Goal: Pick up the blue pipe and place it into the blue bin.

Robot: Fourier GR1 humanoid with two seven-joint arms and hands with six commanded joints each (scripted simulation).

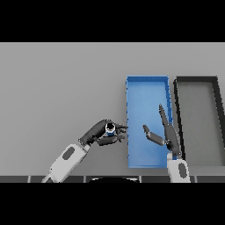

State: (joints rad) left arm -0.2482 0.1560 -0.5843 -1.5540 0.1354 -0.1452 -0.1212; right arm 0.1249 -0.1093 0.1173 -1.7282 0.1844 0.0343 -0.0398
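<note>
Left hand (pixel 100 133) curled tight round the blue pipe (pixel 110 128) — just beside the blue bin (pixel 147 83) — right hand (pixel 168 132) spread, fingers straight, over it.

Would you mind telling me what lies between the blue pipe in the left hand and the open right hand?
In the head view, only the blue bin's left wall and some of its floor separate the blue pipe, held by the left hand, from the right hand.
</note>
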